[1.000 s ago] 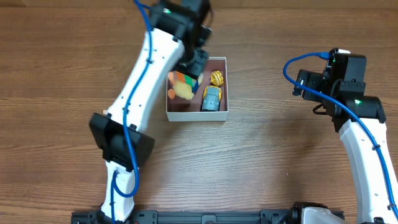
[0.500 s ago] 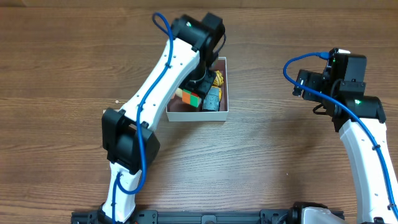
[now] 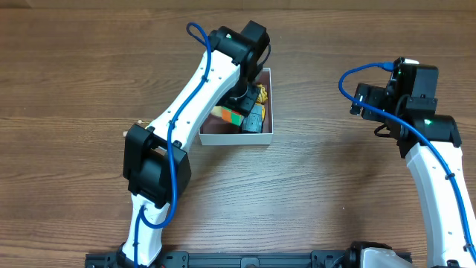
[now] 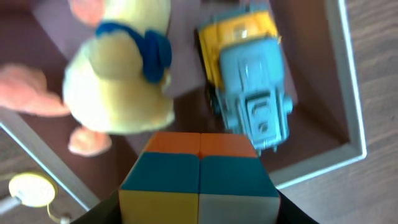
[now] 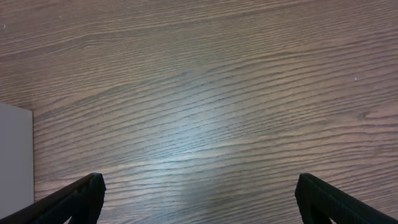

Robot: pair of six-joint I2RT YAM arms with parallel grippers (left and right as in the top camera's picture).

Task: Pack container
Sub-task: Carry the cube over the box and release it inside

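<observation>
Overhead: container (image 3: 235, 137) sits at table (image 3: 67, 67) centre, toward the far edge. Left arm (image 3: 195, 93) reaches across it from the near left, with the left gripper (image 3: 239, 104) above it and its fingers hidden by the wrist. Cube (image 3: 227, 115) shows just left of the wrist, over the container's near-left part. Car (image 3: 255, 119) lies in the near-right corner, and a yellow toy (image 3: 260, 94), too small to tell what it is, lies beyond it against the right wall. Right arm (image 3: 435, 171) stands well apart on the right, right gripper (image 3: 360, 100) pointing toward the container. Left wrist: cube (image 4: 199, 180) fills the bottom centre with orange, teal, yellow and white squares showing. Dark fingers (image 4: 102, 213) are pressed to both its sides, so the left gripper (image 4: 199, 214) is closed on it. Past it on the mauve floor lie a yellow duck (image 4: 118, 74) with blue collar at left and the blue-and-yellow car (image 4: 252, 81) at right, near the white wall (image 4: 348, 81). Right wrist: right gripper (image 5: 199, 202) spread wide, nothing between the fingers (image 5: 78, 199), bare wood below. A pale edge, seemingly the container (image 5: 15, 155), sits at far left.
</observation>
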